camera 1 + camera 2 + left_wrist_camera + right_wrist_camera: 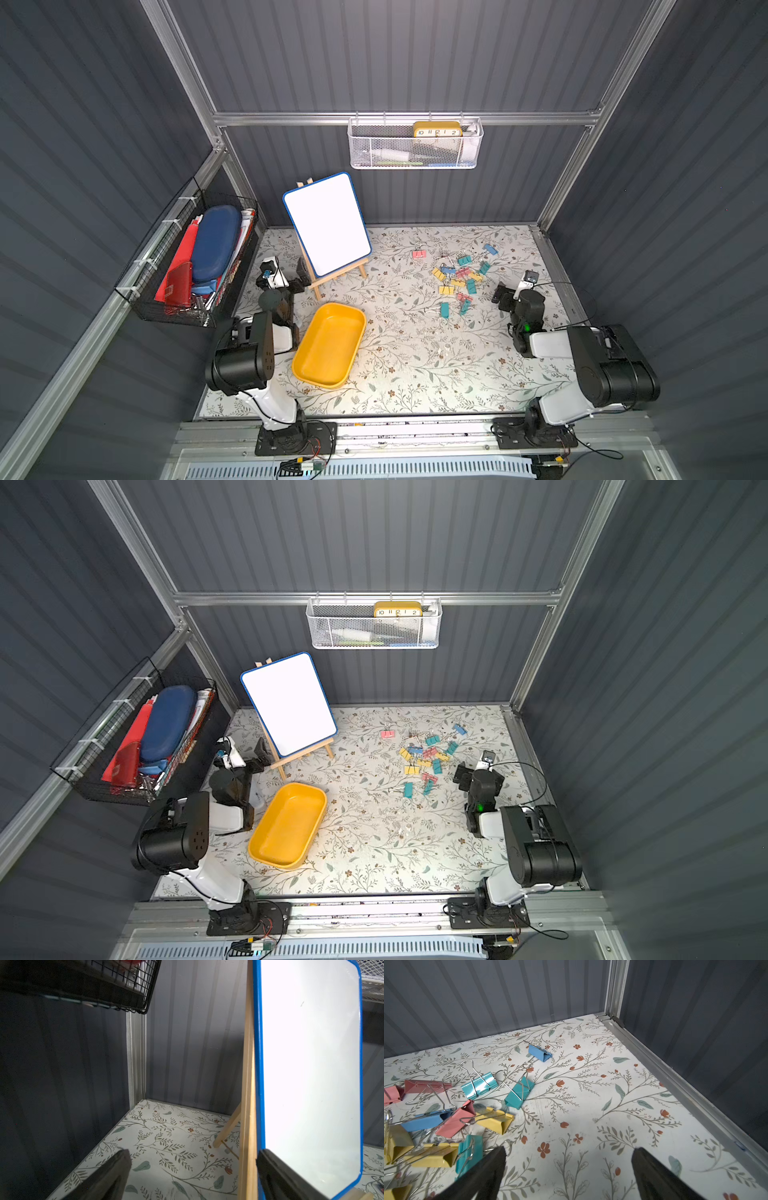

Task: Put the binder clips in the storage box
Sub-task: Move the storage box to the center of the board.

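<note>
Several binder clips (457,278) (428,757) in teal, blue, pink and yellow lie scattered on the floral table at the back right. In the right wrist view a teal clip (519,1091) and a blue clip (539,1052) lie ahead of the jaws, and another teal clip (469,1153) sits beside one fingertip. The yellow storage box (330,345) (286,825) stands at front left with nothing in it. My right gripper (513,291) (569,1149) is open, just right of the clips. My left gripper (286,270) (193,1153) is open beside the easel, holding nothing.
A whiteboard on a wooden easel (328,224) (309,1064) stands at back left, close to the left gripper. A black wire basket (187,257) hangs on the left wall. A white mesh basket (415,143) hangs on the back wall.
</note>
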Robot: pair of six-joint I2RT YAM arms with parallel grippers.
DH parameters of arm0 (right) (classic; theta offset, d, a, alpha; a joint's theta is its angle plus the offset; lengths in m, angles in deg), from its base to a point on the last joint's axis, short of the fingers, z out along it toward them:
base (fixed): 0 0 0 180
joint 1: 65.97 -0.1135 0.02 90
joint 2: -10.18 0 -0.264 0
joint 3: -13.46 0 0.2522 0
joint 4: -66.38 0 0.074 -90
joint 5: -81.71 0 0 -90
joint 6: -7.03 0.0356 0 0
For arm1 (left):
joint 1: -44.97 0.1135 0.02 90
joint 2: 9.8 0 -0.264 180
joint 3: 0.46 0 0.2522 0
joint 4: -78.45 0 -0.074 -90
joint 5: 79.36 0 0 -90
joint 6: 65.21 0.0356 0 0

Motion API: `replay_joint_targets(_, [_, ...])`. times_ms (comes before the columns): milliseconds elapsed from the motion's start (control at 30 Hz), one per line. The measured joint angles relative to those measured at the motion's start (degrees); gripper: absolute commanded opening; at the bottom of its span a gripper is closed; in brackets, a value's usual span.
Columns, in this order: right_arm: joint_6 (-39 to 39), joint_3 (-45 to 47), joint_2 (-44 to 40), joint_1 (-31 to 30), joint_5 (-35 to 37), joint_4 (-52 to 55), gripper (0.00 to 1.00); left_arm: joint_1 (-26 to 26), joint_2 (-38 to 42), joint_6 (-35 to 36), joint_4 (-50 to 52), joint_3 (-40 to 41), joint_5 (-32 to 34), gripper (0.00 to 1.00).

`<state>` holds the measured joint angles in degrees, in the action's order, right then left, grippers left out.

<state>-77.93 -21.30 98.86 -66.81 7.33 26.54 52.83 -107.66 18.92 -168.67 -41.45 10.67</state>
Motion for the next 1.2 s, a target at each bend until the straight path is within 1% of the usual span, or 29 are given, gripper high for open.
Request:
replay_joint_targets(567, [-0.02,0.02,0.00,0.00,-0.20,-0.87,0.99,0.00,0.00,0.00,0.00,0.00,0.07,0.99])
replay_joint_targets(633, [-0.37,-0.02,-1.44,0.00,-1.07,1.07,0.99,0.00,0.09,-0.02,0.04,0.00,0.50,0.99])
replay_joint_targets(667, [-0.66,-0.22,-4.02,0.00,-1.62,4.59,0.99,0.00,0.55,0.00,0.85,0.00,0.44,0.99])
replay_joint_targets(733, [0.42,-2.25,-11.87,-0.07,-1.81,14.36,0.99,0.00,3.45,0.15,5.49,-0.35,-0.13,0.99])
replay_joint_targets(800, [4.44,-8.92,-20.00,-0.07,-1.57,26.73,0.98,-0.02,8.02,-0.02,11.65,-1.95,-0.76,0.99])
replay_joint_targets(867, [9.75,-17.40,-25.14,-0.07,-2.32,36.74,0.96,-0.20,14.25,-0.81,15.80,-2.80,-1.33,0.99])
replay_joint_targets(933, [14.86,-24.02,-28.33,-0.07,-4.81,43.47,0.95,-0.79,21.22,-1.90,19.12,-2.78,-1.14,0.99])
replay_joint_targets(1000, [20.96,-28.15,-30.45,-0.57,-8.83,49.59,0.95,-2.73,29.03,-3.67,22.71,-2.84,-0.35,0.99])
replay_joint_targets(1067, [26.21,-29.09,-31.10,-2.29,-12.72,54.10,0.95,-6.19,35.63,-5.77,26.69,-3.10,0.70,0.99])
replay_joint_targets(1133, [30.95,-29.03,-29.81,-7.08,-15.98,58.93,0.98,-9.90,40.02,-7.98,31.28,-4.48,1.25,0.99])
replay_joint_targets(1200, [34.91,-29.14,-26.01,-15.67,-18.56,63.84,0.99,-13.51,42.62,-10.29,36.76,-7.21,1.68,0.99])
